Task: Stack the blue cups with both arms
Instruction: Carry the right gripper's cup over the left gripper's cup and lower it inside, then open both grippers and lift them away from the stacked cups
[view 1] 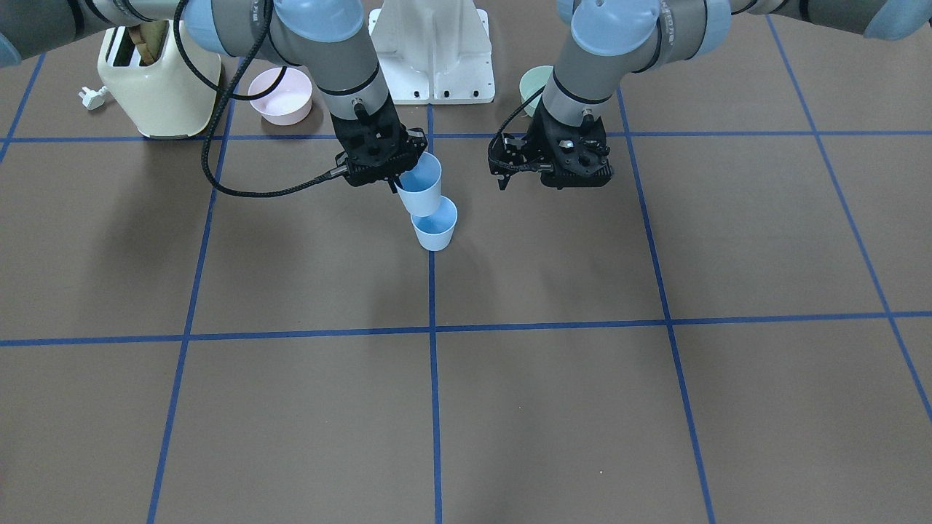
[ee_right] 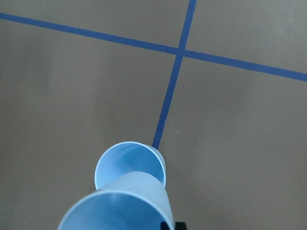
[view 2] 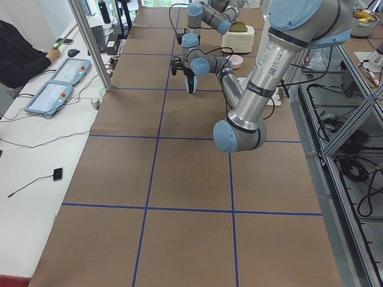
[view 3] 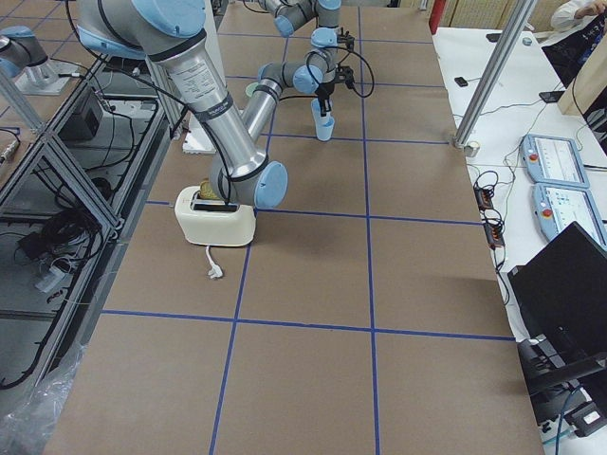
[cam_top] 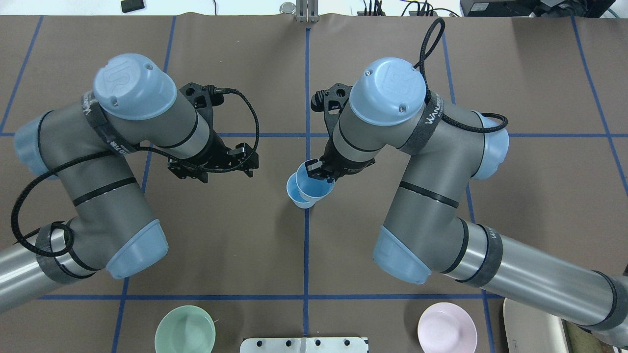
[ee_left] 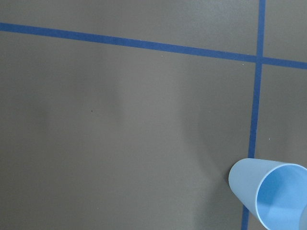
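One blue cup [view 1: 435, 227] stands upright on the table on the blue centre line. My right gripper [view 1: 397, 180] is shut on the rim of the second blue cup [view 1: 422, 185] and holds it tilted, its bottom at the standing cup's mouth. From overhead the held cup [cam_top: 316, 189] overlaps the standing cup [cam_top: 296, 193], with the right gripper [cam_top: 319, 172] above them. The right wrist view shows the held cup [ee_right: 120, 206] in front of the standing one [ee_right: 129, 165]. My left gripper [view 1: 553, 178] hangs open and empty beside them [cam_top: 213, 164]. Its wrist view shows one cup [ee_left: 268, 191].
A cream toaster [view 1: 156, 80] and a pink bowl [view 1: 280, 94] stand near the robot's base on its right side. A green bowl [view 1: 535, 84] sits on its left side. The white base [view 1: 433, 51] is between them.
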